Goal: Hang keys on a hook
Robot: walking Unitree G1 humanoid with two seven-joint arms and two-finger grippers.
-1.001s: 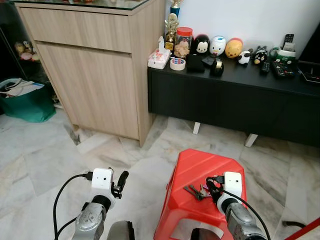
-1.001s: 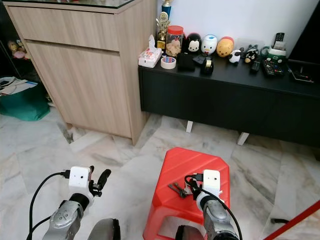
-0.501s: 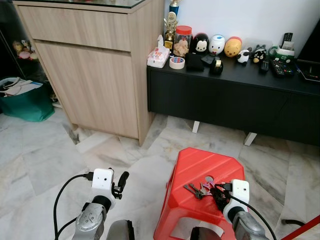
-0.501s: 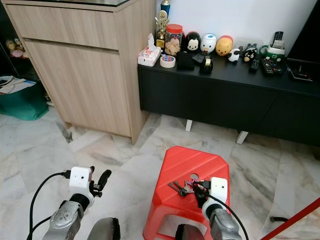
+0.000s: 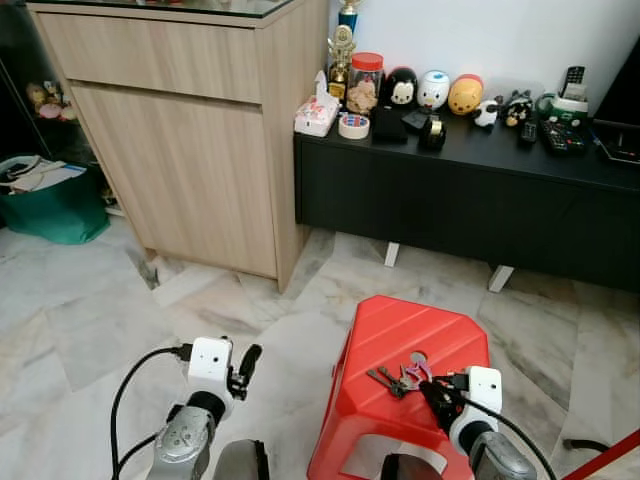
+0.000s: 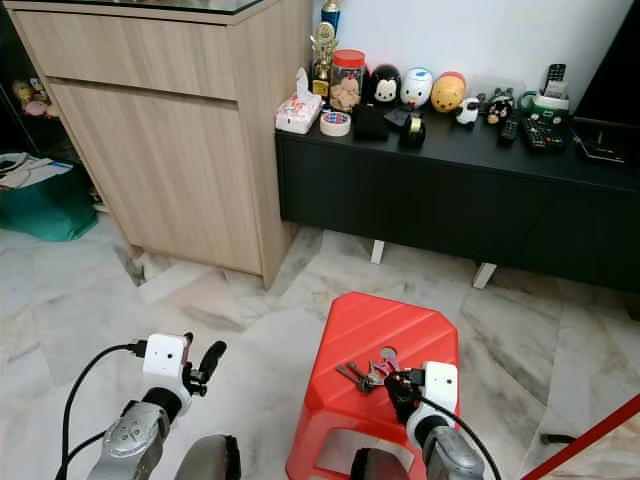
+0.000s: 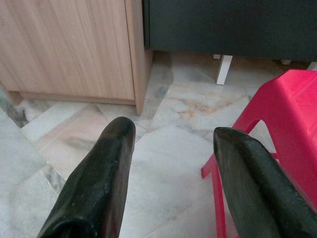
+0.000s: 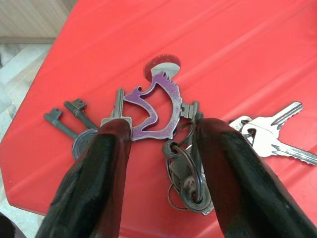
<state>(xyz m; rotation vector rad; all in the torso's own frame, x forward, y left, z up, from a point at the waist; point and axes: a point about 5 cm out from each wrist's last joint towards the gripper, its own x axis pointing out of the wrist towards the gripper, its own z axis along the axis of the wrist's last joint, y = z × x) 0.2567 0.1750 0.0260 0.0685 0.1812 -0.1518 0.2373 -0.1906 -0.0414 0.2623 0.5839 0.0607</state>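
Right gripper fingers apart, straddling keys on red stool

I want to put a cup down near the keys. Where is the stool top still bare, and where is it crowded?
The stool top is bare on its far half, toward the black cabinet. The near part is crowded: the keys lie spread there, with the open right gripper over them. The cabinet's top is also full of figures.
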